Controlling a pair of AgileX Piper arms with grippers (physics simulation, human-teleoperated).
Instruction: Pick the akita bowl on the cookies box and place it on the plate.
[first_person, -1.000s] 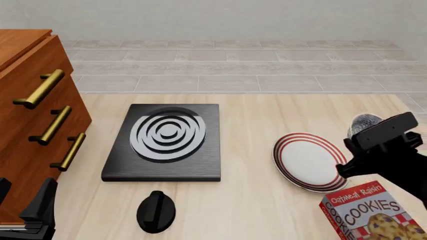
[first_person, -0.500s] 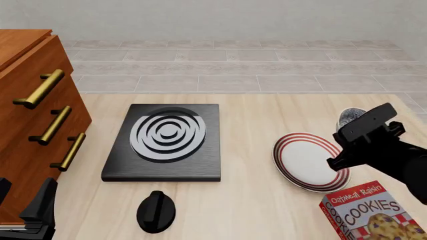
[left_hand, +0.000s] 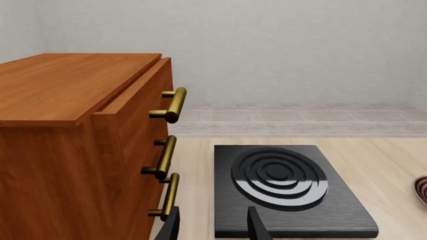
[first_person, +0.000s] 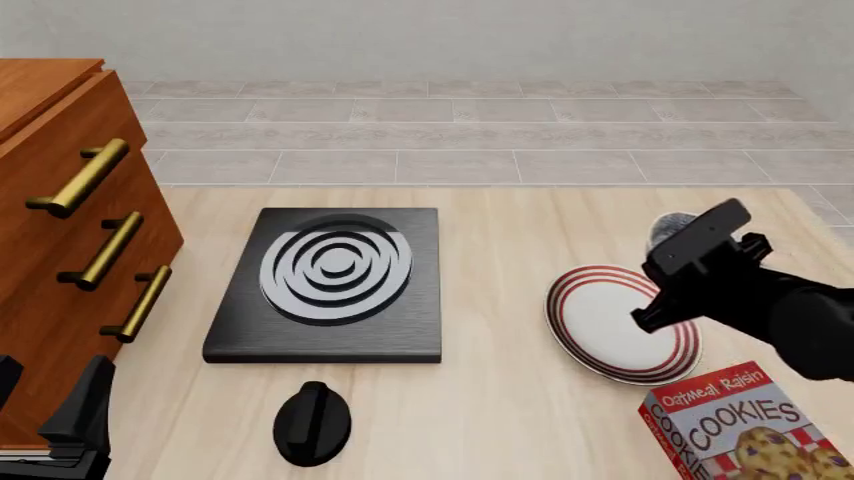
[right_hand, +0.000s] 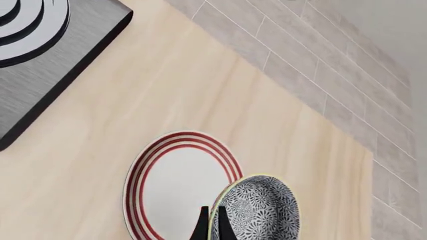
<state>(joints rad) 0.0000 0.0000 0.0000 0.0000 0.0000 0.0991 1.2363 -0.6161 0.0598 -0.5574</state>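
Note:
The akita bowl (first_person: 671, 229) hangs in the air over the far right rim of the plate (first_person: 603, 325), mostly hidden behind my right arm. My right gripper (first_person: 683, 252) is shut on it. In the right wrist view the thin fingers (right_hand: 203, 226) pinch the rim of the bowl (right_hand: 257, 210), whose speckled inside shows, beside and partly over the red-ringed plate (right_hand: 177, 182). The red cookies box (first_person: 747, 425) lies at the near right with nothing on it. My left gripper (first_person: 83, 410) rests low at the near left and stands open (left_hand: 212, 229) and empty.
A black slab with grey-white rings (first_person: 334, 280) lies mid-table, also in the left wrist view (left_hand: 287, 190). A black knob (first_person: 311, 422) sits in front of it. A wooden drawer cabinet with brass handles (first_person: 67, 240) stands along the left.
My right arm has carried the bowl leftward, from past the plate's right side to over its far right rim. The left arm has not moved.

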